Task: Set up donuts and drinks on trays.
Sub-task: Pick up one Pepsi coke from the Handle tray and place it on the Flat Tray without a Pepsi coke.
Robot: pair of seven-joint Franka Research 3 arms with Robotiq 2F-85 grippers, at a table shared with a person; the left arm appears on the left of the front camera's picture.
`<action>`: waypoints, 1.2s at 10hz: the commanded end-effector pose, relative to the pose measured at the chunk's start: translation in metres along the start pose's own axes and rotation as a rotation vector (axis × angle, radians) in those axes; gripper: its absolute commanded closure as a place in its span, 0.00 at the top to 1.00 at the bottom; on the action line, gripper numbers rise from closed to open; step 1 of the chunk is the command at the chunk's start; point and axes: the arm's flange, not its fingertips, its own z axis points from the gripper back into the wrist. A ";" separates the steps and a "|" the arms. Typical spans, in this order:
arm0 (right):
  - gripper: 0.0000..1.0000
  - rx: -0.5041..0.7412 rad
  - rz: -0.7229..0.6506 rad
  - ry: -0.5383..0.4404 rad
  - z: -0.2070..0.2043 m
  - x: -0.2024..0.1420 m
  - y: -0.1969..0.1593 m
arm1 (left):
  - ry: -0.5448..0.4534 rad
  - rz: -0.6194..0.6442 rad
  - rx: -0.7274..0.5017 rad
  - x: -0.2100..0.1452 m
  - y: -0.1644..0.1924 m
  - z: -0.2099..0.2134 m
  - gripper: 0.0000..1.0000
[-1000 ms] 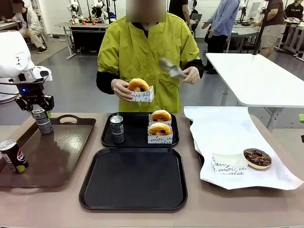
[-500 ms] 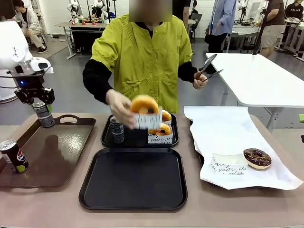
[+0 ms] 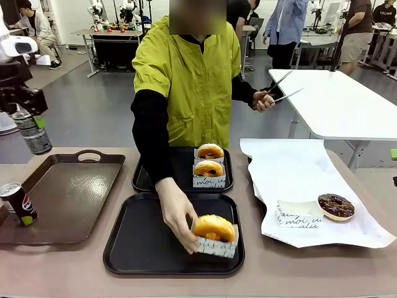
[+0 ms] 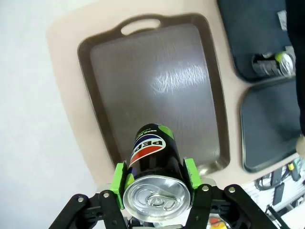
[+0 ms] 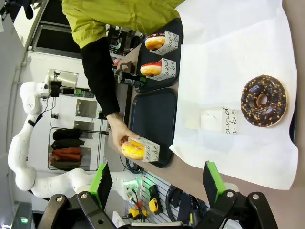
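Drink first: a slim grey can (image 3: 32, 133) hung pinched in the left claw (image 3: 23, 115), high above the brown tray (image 3: 74, 198) and clear of the worktop (image 3: 62, 273). A second can (image 4: 281, 62) stood on the far tray (image 3: 183, 175), well off to that claw's right, beside two sleeved donuts (image 3: 209, 167). Between the claws, on the near tray (image 3: 136, 248), a person's hand (image 3: 175, 214) was setting down a third donut (image 3: 214, 228). The right claw (image 5: 157, 183) stood spread, with nothing between its pads. Ahead of it lay a chocolate donut (image 3: 335, 206) and a flat sleeve (image 3: 298, 214) on white paper (image 3: 298, 164).

By my reading the far tray was done, with two donuts and one drink. The near tray was getting its first donut and had no drink. The held can seemed meant for it, and perhaps another donut too.

Sleeve script read "moi" in part. A black can (image 3: 17, 203) on the brown tray, below the left claw, bore the Pepsi logo. In the left wrist view "PEPSI" showed just past the held can's silver top; whether it was on that can or the one below could not be told.
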 end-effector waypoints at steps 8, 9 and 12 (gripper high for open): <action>1.00 0.002 0.002 -0.003 -0.001 0.002 0.000 | 0.010 -0.008 -0.008 -0.015 0.000 0.008 0.59; 1.00 0.002 0.002 -0.003 -0.001 0.002 0.000 | 0.010 -0.008 -0.008 -0.015 0.000 0.008 0.59; 1.00 0.002 0.002 -0.003 -0.001 0.002 0.000 | 0.024 -0.007 -0.025 -0.018 -0.001 0.002 0.59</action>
